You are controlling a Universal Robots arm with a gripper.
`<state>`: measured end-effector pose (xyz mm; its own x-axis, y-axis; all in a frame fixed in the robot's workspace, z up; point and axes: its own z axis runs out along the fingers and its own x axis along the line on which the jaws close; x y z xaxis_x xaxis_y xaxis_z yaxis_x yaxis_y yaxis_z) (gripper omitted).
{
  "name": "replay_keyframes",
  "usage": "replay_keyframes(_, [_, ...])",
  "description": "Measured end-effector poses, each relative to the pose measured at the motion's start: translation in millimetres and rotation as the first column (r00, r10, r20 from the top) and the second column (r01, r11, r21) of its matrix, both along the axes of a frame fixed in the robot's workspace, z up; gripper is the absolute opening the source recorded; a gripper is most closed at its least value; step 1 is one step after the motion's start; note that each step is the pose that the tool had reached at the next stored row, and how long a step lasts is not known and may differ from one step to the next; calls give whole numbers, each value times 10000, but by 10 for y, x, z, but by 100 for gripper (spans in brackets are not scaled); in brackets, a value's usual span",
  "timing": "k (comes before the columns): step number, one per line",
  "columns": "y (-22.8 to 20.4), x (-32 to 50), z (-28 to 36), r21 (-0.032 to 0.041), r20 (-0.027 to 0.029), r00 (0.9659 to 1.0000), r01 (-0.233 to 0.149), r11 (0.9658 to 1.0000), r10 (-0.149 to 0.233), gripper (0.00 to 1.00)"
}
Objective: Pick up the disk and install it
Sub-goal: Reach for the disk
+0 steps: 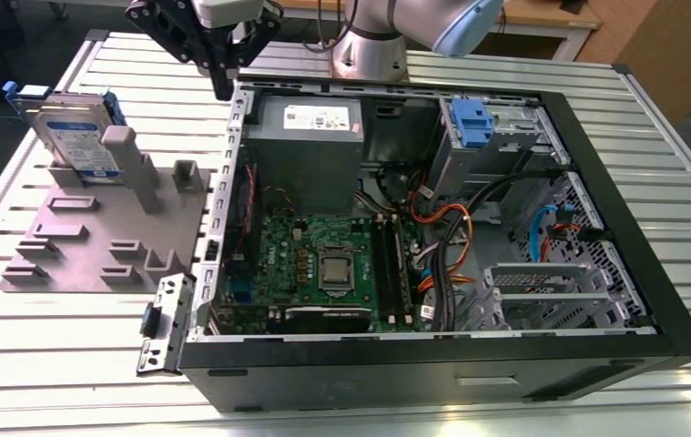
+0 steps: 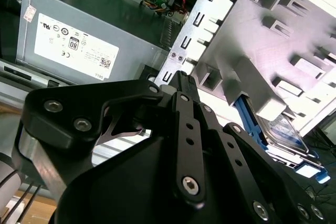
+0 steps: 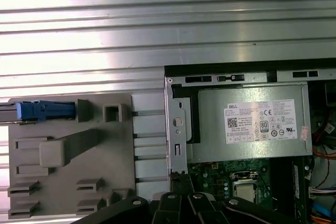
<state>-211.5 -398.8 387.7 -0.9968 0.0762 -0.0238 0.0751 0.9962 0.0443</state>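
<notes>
Robotics lab: slatted aluminium bench (image 1: 60, 350), opened computer case (image 1: 442, 366).

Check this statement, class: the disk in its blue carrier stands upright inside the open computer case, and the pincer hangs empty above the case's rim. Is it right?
One thing is wrong. The disk stands upright in the grey holder beside the computer case, not inside it, as the exterior view shows. The pincer does hang empty above the case's rim.

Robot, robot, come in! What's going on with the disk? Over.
Gripper shut, empty, over computer case edge. Disk upright in grey fixture, untouched. Fixture post close beside disk.
</notes>
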Motion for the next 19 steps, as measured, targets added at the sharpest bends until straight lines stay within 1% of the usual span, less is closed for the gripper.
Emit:
replay_keyframes(2, [3,-10,-1,0,1,10000,0,10000,0,11])
replay_keyframes(6, [22,-21,-1,0,0,10000,0,10000,0,11])
replay_keyframes(19, [24,-38,-2,3,0,10000,0,10000,0,11])
